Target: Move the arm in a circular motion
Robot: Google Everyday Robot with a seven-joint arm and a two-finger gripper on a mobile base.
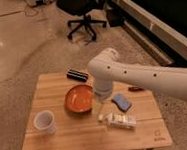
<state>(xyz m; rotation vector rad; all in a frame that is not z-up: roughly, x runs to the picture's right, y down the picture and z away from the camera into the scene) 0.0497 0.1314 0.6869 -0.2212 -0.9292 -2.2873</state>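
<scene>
Right now I have the arm [137, 77] reaching in from the right over the wooden table [54, 144], its elbow joint bent above the far edge and the forearm dropping down. My gripper [98, 107] hangs at the right rim of the orange bowl [78, 99], well above the tabletop; I cannot tell how its jaws stand, since the wrist hides them.

Nothing needs taking hold of here: the arm itself is the thing to move. I judge it heavy and stiff, so any sweep will carry momentum and anything it clips will get shoved, not brushed.

Things sit on the table below the tip. A white carton [120, 120] lies just in front of it, a blue sponge [122, 102] just to its right, a dark box [77, 74] behind the bowl, and a white cup [44, 122] well off to the left. A small red thing [135, 89] lies past the sponge.

I would want the circle flown no lower than this, or kept tight, because the bowl and carton look light and would slide easily.
</scene>
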